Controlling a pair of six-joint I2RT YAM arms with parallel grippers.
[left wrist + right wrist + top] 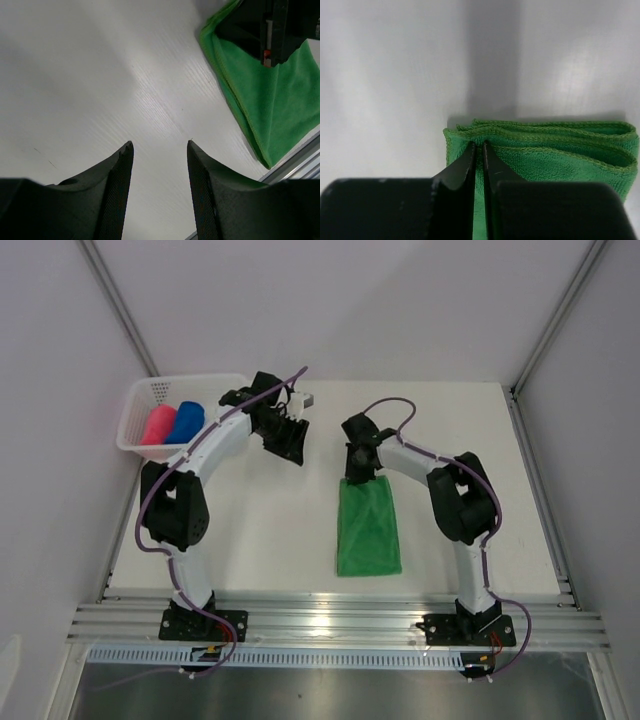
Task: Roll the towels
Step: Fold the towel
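Top external view: the green towel (368, 530) lies flat on the white table (270, 530), folded into a long strip that is narrower at its far end and wider toward the arm bases. It sits right of centre, in front of the right arm. The right gripper (358, 472) is positioned at the strip's far, narrow end, pointing down onto it.

The pink-red towel (157, 427) and the royal blue towel (184, 422) are rolled and lie side by side, touching, inside the white mesh basket (135, 405) at the far-left corner of the table. The left gripper (290, 445) hovers between the basket and the green towel, clear of both.

Right wrist view: the right gripper (478, 147) has its two fingers drawn almost together, with only a thin slit between them. They pinch the layered, stitched edge of the green towel (555, 150) near one corner. Several fabric layers are visible at that edge.

Left wrist view: the left gripper (160, 145) is open, with a clear gap between its fingers and nothing held. Bare table (100, 75) shows beneath it. The green towel (280, 100) lies off to one side, with the right gripper (270, 30) resting on it.
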